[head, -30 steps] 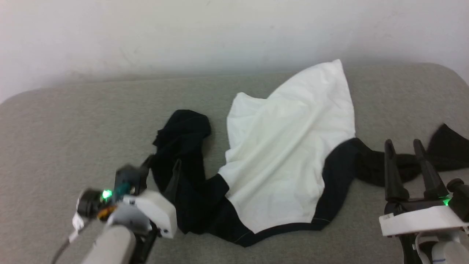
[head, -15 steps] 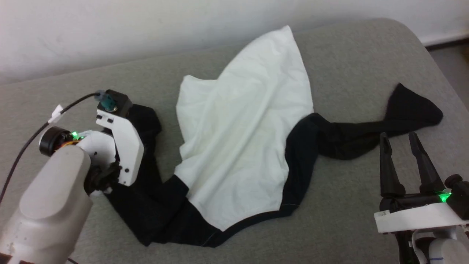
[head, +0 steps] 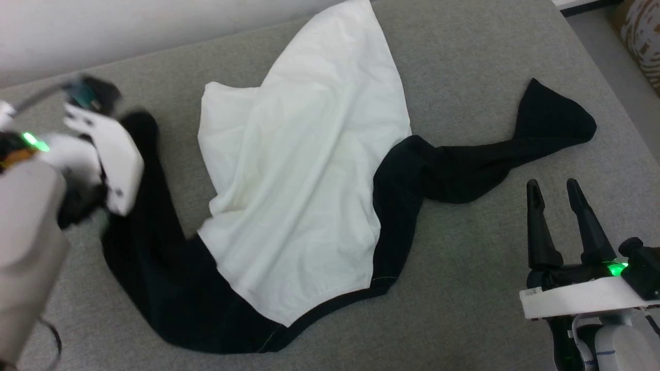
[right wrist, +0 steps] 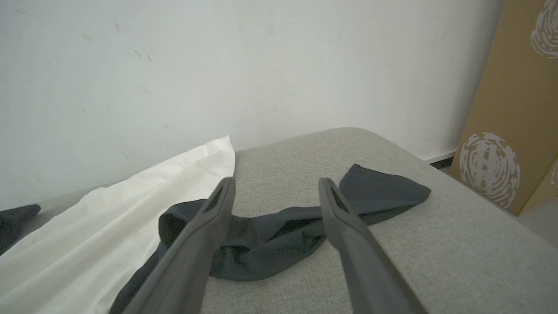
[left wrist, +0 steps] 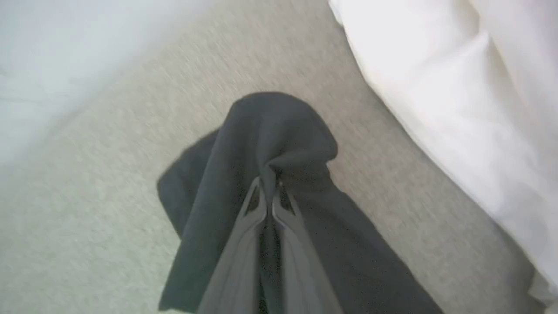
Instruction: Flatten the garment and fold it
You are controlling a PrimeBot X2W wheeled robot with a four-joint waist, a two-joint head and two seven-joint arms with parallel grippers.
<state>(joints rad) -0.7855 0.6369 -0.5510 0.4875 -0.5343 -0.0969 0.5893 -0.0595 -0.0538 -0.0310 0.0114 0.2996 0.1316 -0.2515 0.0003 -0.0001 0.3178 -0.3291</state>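
The garment lies crumpled on the grey cushion, its white body (head: 304, 170) in the middle with a black band along the near edge. One black sleeve (head: 149, 221) runs up the left side, and its end (left wrist: 266, 131) is pinched in my left gripper (left wrist: 268, 185), which is shut on it. In the head view that gripper's white housing (head: 111, 154) sits over the sleeve end at the far left. The other black sleeve (head: 495, 154) trails out to the right. My right gripper (head: 554, 188) hovers open just short of it, nothing between its fingers (right wrist: 218, 205).
The grey cushion (head: 464, 309) ends at a rounded right edge, with floor beyond. A white wall (right wrist: 218, 65) runs along the back. A brown cardboard box (right wrist: 514, 109) stands to the right of the cushion.
The head camera has swung, shifting the whole picture. My left gripper has closed on the bunched left sleeve. The right gripper stays open.
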